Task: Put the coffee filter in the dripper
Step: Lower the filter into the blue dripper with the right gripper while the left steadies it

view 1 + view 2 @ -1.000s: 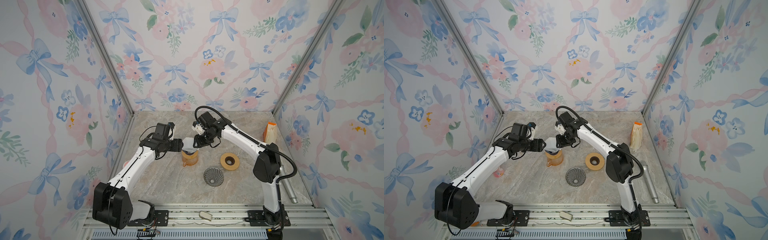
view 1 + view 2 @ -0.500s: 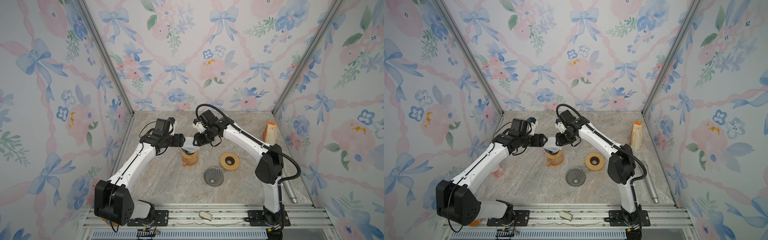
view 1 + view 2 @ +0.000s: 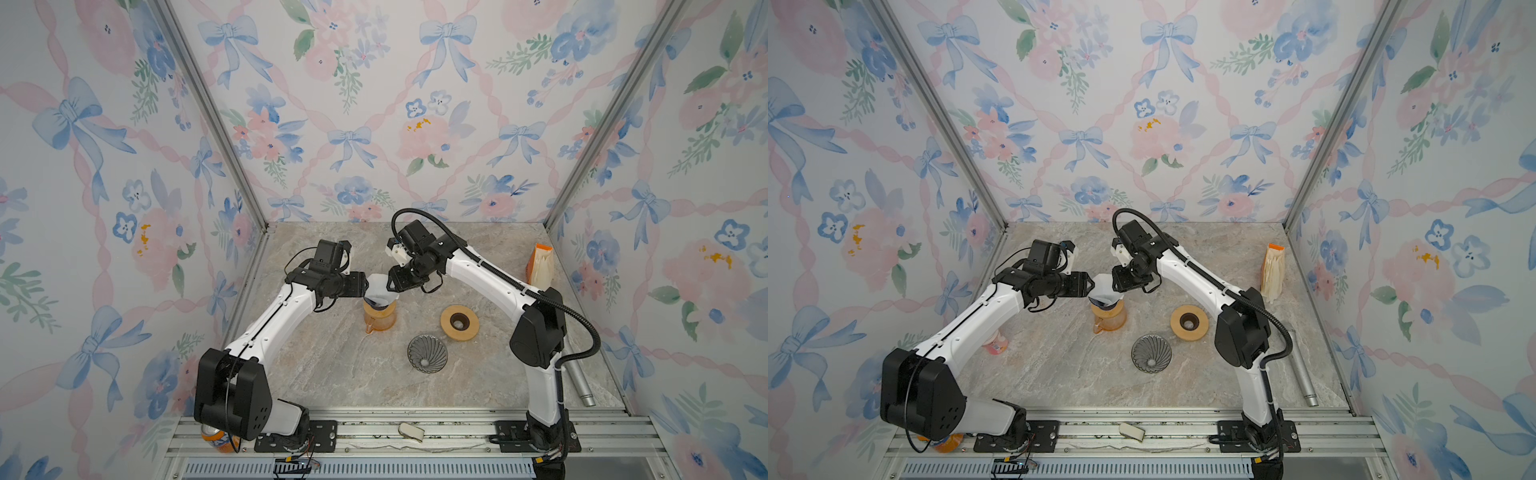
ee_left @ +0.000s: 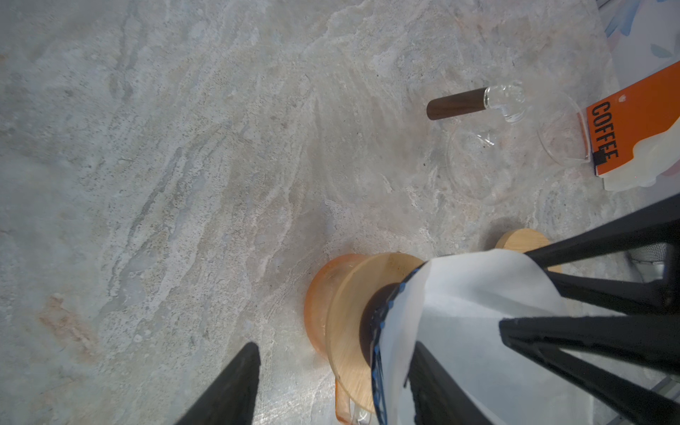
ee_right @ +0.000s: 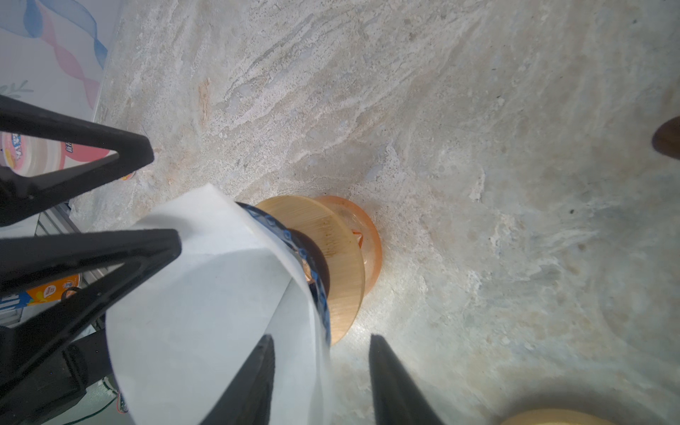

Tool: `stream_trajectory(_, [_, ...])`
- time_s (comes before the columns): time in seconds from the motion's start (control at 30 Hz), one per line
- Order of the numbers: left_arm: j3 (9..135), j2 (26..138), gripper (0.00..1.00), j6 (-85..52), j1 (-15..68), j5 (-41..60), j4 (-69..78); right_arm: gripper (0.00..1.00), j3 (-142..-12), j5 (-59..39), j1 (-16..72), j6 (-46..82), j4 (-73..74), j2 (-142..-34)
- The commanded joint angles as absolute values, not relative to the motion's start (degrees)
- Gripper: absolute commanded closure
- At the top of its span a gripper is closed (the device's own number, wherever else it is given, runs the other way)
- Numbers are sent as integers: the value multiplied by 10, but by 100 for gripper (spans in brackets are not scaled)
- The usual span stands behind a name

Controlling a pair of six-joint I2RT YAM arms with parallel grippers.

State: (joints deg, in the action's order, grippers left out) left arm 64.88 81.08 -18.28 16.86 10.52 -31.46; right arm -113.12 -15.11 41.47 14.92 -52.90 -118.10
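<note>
Left fingers [image 4: 235, 386] have neared the coffee filter [image 4: 460, 294]; they and right fingers [image 5: 390, 382], partly open, straddle its rim.

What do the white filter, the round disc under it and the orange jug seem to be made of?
Filter: thin paper, matte white; it folds and creases softly.
Disc: wood, perhaps bamboo, with a smooth finish; fine straight grain shows.
Jug: glass or clear plastic, tinted orange; light passes through it, and the look does not settle which.
</note>
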Motion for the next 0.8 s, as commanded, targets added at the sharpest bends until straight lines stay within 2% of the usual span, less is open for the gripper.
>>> stream_trajectory(0.0, [638,813,35,-186,173,111,-324,55,-1132,-152,421,142,-544,-1197])
stream_trajectory(0.43, [634,815,36,-191,177,115,-324,55,-1157,-158,422,145,-542,-1201])
stream_trajectory(0.77, [665,792,31,-192,177,110,-324,53,-1159,-156,417,149,-517,-1171])
